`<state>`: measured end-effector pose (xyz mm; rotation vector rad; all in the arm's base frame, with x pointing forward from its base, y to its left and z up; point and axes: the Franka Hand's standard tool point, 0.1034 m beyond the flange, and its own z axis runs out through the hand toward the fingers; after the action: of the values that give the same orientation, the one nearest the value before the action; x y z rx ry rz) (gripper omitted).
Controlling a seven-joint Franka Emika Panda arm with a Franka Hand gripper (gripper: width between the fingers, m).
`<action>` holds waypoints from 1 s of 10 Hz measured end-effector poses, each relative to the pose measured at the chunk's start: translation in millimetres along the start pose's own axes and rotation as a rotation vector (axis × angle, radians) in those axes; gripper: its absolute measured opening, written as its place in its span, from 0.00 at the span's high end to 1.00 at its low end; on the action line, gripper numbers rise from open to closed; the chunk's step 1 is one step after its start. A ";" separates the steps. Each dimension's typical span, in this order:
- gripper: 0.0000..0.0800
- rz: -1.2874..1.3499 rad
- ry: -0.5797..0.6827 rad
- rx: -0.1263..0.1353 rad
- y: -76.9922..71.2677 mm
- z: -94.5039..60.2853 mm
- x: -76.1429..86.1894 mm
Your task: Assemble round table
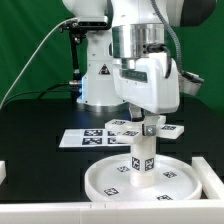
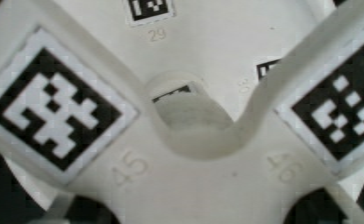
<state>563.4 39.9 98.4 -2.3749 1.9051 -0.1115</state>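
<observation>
- The gripper (image 1: 149, 127) hangs over the round disc, fingers clamped on the small cross-shaped piece (image 2: 188, 100).
- That piece sits atop the short cylinder (image 1: 140, 160).
- The cylinder stands upright in the round disc (image 1: 105, 183), near the front edge.
- The marker board (image 1: 80, 137) lies behind, toward the exterior view's left.

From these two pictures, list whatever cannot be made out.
- Cross-shaped piece: wrist view, cut off by all edges, blurred.
- Marker board: exterior view, partly behind the cross-shaped piece.
- Disc: the cylinder hides its centre.
</observation>
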 end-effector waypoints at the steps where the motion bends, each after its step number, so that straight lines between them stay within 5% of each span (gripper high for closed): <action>1: 0.35 -0.040 -0.004 -0.006 -0.4 -0.6 -0.7; 2: 0.23 -0.097 -0.016 -0.016 -4.0 -5.2 -1.4; 10: 0.19 -1.092 -0.055 -0.004 -11.2 -20.8 3.9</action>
<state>572.7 37.9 120.3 -3.0419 0.3934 -0.1057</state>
